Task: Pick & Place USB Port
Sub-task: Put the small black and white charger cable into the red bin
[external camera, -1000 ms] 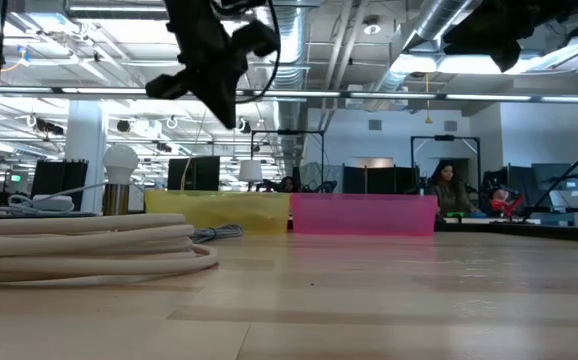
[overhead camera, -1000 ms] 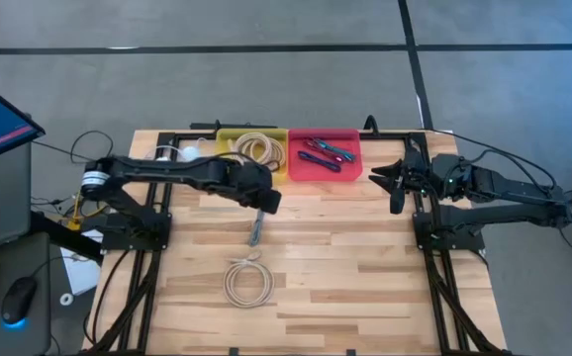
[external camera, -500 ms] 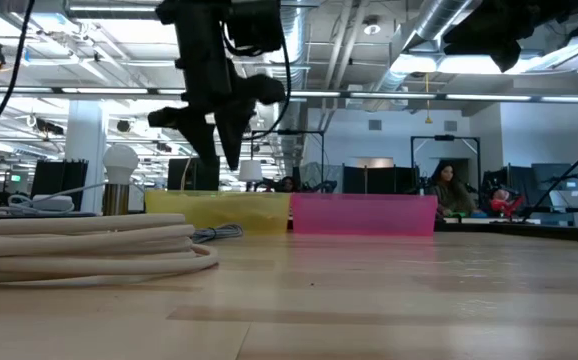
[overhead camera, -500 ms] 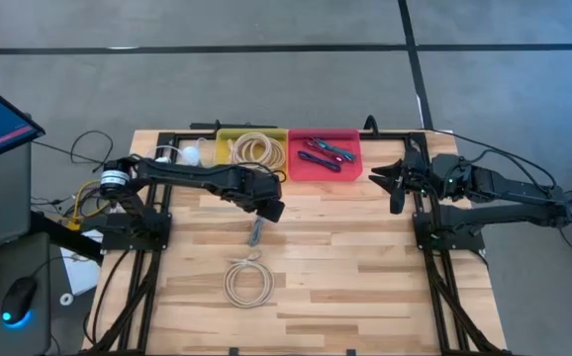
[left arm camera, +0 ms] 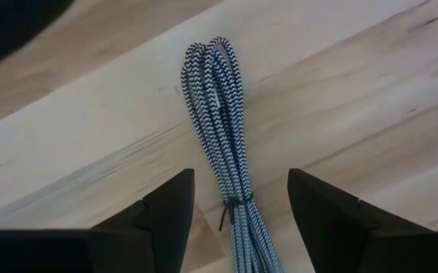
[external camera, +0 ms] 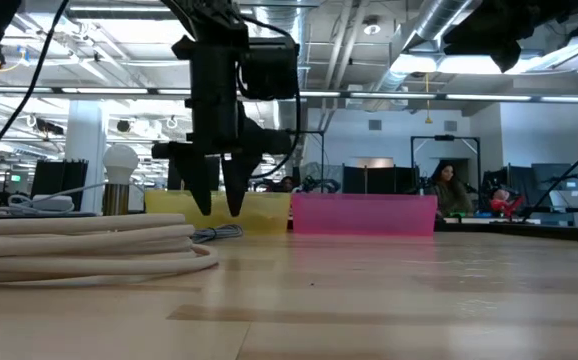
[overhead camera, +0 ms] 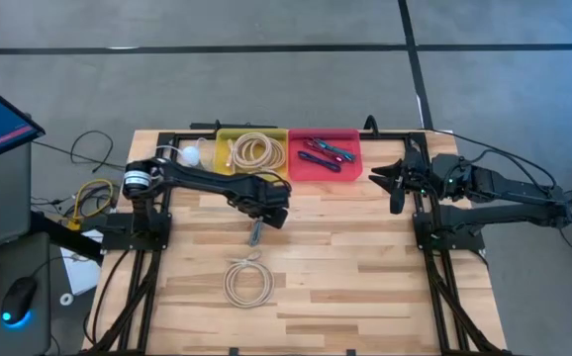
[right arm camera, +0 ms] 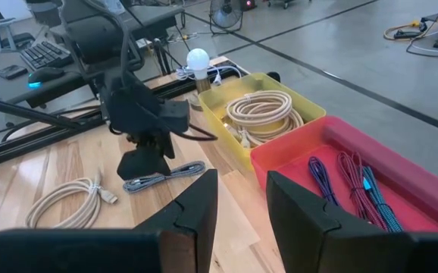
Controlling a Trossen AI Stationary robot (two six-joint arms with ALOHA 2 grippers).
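Note:
A black-and-white braided cable bundle [left arm camera: 220, 144] lies flat on the wooden table [overhead camera: 365, 267] near its middle [overhead camera: 255, 233]. My left gripper [left arm camera: 238, 186] hangs over it, pointing down, open, with one finger on each side of the bundle and not touching it; the low view shows its fingertips [external camera: 219, 205] a little above the table. My right gripper [overhead camera: 395, 183] waits raised at the table's right edge, open and holding nothing.
A coiled beige cable [overhead camera: 247, 281] lies near the front, left of centre. At the far edge stand a yellow bin [overhead camera: 225, 148] with a beige coil and a pink bin [overhead camera: 350, 138] with purple and blue cables. A light bulb [overhead camera: 192, 153] lies left of them.
My left gripper has come down toward the braided bundle, tipping to point more steeply downward, and has opened from shut to about halfway. The bundle has stayed where it lay.

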